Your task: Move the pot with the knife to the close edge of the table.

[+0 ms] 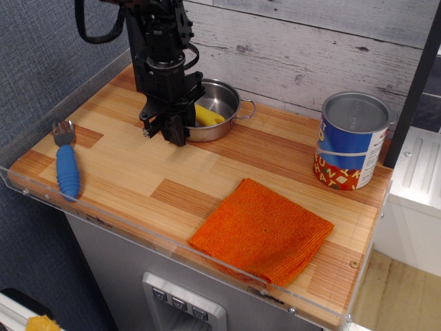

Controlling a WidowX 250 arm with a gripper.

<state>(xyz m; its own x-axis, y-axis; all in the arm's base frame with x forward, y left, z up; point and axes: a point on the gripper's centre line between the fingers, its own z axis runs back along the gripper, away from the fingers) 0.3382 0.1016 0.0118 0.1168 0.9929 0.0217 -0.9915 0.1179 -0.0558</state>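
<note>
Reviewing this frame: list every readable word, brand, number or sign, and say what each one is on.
None can be read with confidence.
Tin can: the blue label carries large yellow and red lettering low on its side, but it is cut off by the can's curve and too blurred to read.
Pot, fork, orange cloth, gripper: no text visible.
Panel under the table: small buttons, markings too small to read.

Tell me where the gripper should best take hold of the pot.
Probably the near-left rim of the pot, from above: the wall is thin and low enough to pinch. The gripper already hangs there. The wire handle on the right looks too slim, and the knife fills the middle.
</note>
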